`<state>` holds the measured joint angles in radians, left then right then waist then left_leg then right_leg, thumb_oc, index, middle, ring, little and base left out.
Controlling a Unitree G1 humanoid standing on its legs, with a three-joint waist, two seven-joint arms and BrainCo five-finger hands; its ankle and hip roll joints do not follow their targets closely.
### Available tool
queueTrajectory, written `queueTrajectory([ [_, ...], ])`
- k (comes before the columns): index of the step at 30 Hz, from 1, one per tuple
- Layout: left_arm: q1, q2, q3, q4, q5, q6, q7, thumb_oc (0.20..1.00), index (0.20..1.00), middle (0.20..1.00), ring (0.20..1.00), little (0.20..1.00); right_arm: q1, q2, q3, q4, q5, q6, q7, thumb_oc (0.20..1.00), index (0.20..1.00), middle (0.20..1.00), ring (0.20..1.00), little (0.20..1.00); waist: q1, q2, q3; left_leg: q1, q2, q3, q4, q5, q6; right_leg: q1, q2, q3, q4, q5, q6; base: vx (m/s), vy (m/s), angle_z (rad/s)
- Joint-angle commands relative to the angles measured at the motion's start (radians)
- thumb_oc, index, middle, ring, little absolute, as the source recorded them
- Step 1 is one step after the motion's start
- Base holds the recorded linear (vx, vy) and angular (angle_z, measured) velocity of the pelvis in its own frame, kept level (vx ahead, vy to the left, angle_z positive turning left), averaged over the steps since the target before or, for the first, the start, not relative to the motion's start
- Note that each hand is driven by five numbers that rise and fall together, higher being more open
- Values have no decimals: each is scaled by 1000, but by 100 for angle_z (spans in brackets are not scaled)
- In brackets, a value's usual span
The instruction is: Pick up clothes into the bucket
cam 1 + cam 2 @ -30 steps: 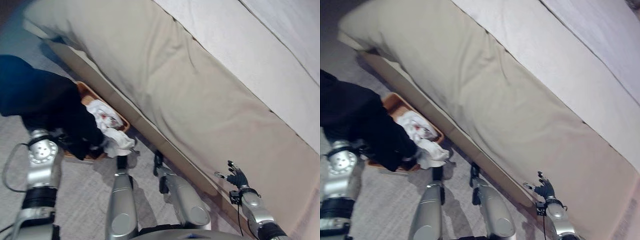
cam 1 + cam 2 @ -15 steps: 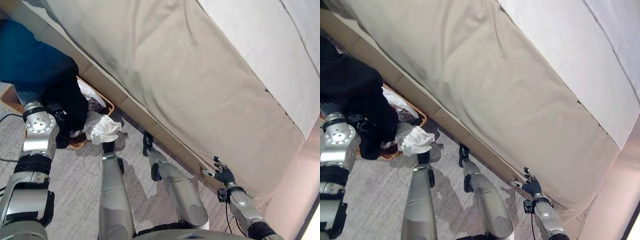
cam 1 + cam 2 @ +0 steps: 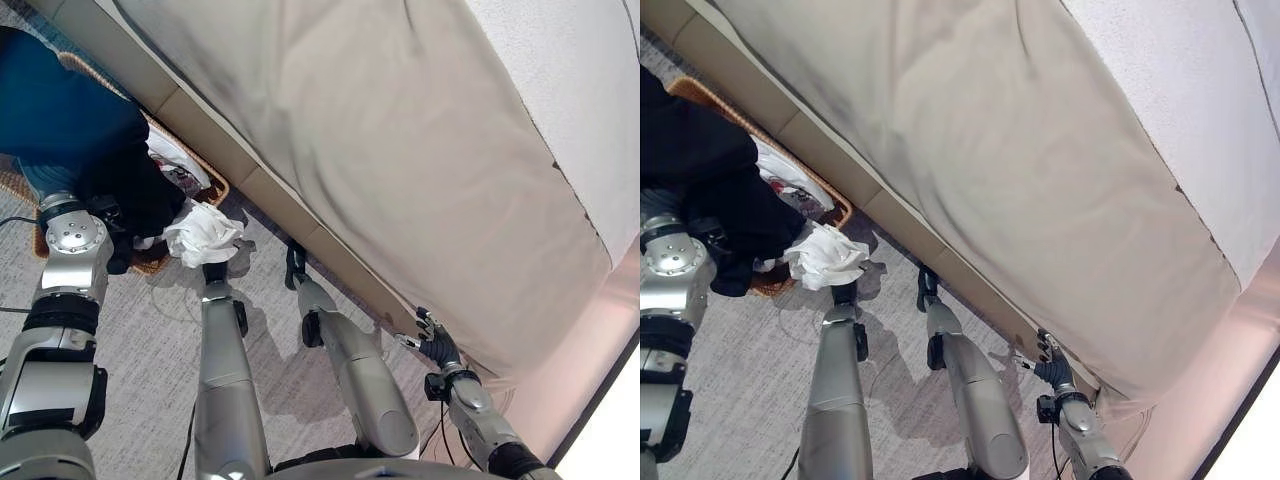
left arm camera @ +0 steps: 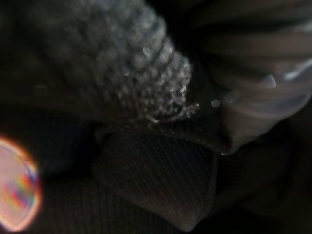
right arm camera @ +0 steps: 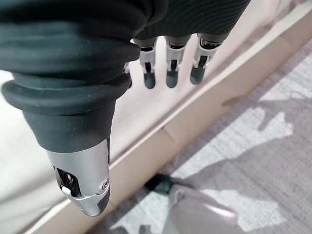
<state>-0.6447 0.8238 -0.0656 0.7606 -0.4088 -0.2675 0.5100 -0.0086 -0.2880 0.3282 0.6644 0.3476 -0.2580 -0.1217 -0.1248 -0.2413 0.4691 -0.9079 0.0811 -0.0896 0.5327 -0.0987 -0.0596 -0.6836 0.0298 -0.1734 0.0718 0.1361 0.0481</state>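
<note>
A dark blue and black garment (image 3: 70,125) hangs bunched over my left arm (image 3: 72,250), above a shallow wicker basket (image 3: 214,189) on the floor beside the bed. The garment buries my left hand, and dark knit cloth (image 4: 146,83) lies right against it in the left wrist view. Inside the basket lies a white printed garment (image 3: 172,165). A crumpled white cloth (image 3: 203,235) spills over the basket's near rim onto the carpet. Far to the right, my right hand (image 3: 437,350) hangs open by the bed's base, its fingers (image 5: 168,73) straight and holding nothing.
A bed with a beige cover (image 3: 400,150) runs diagonally across the view, and its tan wooden base (image 3: 270,195) stands directly behind the basket. Grey carpet (image 3: 150,340) covers the floor in front. A white sheet (image 3: 590,90) covers the bed's far side.
The whole picture has shifted, so the camera moved. The dark garment stays on my left arm over the basket. My right hand stays open by the bed base.
</note>
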Motion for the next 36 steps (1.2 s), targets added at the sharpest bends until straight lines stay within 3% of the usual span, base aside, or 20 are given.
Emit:
queueTrajectory([
  [1, -85, 79, 20, -19, -22, -28, 29, 200, 200, 200, 200, 200, 0, -32, 21, -78, 29, -29, -29, 1000, 1000, 1000, 1000, 1000, 24, -100, 51, 13, -51, -57, 10, -29, 5, 31, -81, -2, -47, 16, 100, -3, -16, 5],
  [2, -85, 79, 20, -19, -22, -28, 29, 200, 200, 200, 200, 200, 0, -32, 21, -78, 29, -29, -29, 1000, 1000, 1000, 1000, 1000, 24, -100, 51, 13, -51, -57, 10, -29, 5, 31, -81, -2, -47, 16, 100, -1, -8, 6],
  [3, -76, 80, 21, -11, -18, -18, 17, 501, 501, 501, 501, 501, 3, -36, 18, -90, 31, -28, -28, 1000, 1000, 1000, 1000, 1000, 22, -101, 51, 9, -51, -56, 10, -27, 6, 27, -83, -3, -46, 18, 100, -1, -1, 4],
  [4, -76, 80, 21, -11, -18, -18, 17, 671, 671, 671, 671, 671, 3, -36, 18, -90, 31, -28, -28, 1000, 1000, 1000, 1000, 1000, 22, -101, 51, 10, -51, -56, 10, -27, 6, 27, -83, -3, -46, 18, 100, 2, 3, 4],
  [5, -71, 79, 18, 11, -36, -9, -12, 1000, 1000, 1000, 1000, 1000, -3, -40, 19, -87, 32, -23, -24, 1000, 1000, 1000, 1000, 1000, 19, -104, 51, 10, -49, -55, 12, -29, 7, 26, -81, -3, -46, 20, 101, 0, 0, 0],
  [12, -80, 57, 9, 76, -90, 32, -68, 1000, 1000, 1000, 1000, 1000, -21, -58, 17, -88, 24, -2, -23, 1000, 1000, 1000, 1000, 1000, 13, -106, 51, 7, -42, -49, 24, -32, 10, 19, -76, 4, -44, 23, 101, 0, 0, 0],
  [15, -77, 17, 15, 90, -206, 35, -128, 1000, 1000, 1000, 1000, 1000, -39, -59, 13, -93, 35, 17, -21, 1000, 1000, 1000, 1000, 1000, 7, -97, 51, 16, -45, -45, 13, -29, 12, 20, -76, 8, -42, 21, 100, 0, 0, 0],
  [25, 21, -45, 54, 121, -190, 71, -170, 1000, 1000, 1000, 1000, 1000, -75, -62, 6, -70, 43, 43, -12, 1000, 1000, 1000, 1000, 1000, 7, -83, 51, 58, -41, -23, 0, -27, 17, 44, -81, 25, -37, 20, 103, -15, 24, -6],
  [33, 221, -241, 136, 101, -170, 66, -164, 1000, 1000, 1000, 1000, 1000, -86, -46, -45, -39, 30, 55, -32, 1000, 1000, 1000, 1000, 1000, 38, -17, 51, 195, -55, 12, -63, -19, 25, 126, -105, 43, -2, -13, 99, -14, 30, -6],
  [34, 273, -304, 140, 98, -152, 55, -165, 1000, 1000, 1000, 1000, 1000, -90, -41, -69, -17, 23, 55, -38, 1000, 1000, 1000, 1000, 1000, 42, 0, 51, 228, -77, 32, -97, 24, 30, 143, -129, 41, 8, -4, 92, -54, 29, -6],
  [36, 323, -359, 136, 101, -137, 51, -170, 1000, 1000, 1000, 1000, 1000, -93, -38, -88, 14, 11, 59, -43, 1000, 1000, 1000, 1000, 1000, 53, 26, 51, 290, -84, 39, -131, 30, 31, 187, -140, 46, 15, -16, 90, 7, 29, -2],
])
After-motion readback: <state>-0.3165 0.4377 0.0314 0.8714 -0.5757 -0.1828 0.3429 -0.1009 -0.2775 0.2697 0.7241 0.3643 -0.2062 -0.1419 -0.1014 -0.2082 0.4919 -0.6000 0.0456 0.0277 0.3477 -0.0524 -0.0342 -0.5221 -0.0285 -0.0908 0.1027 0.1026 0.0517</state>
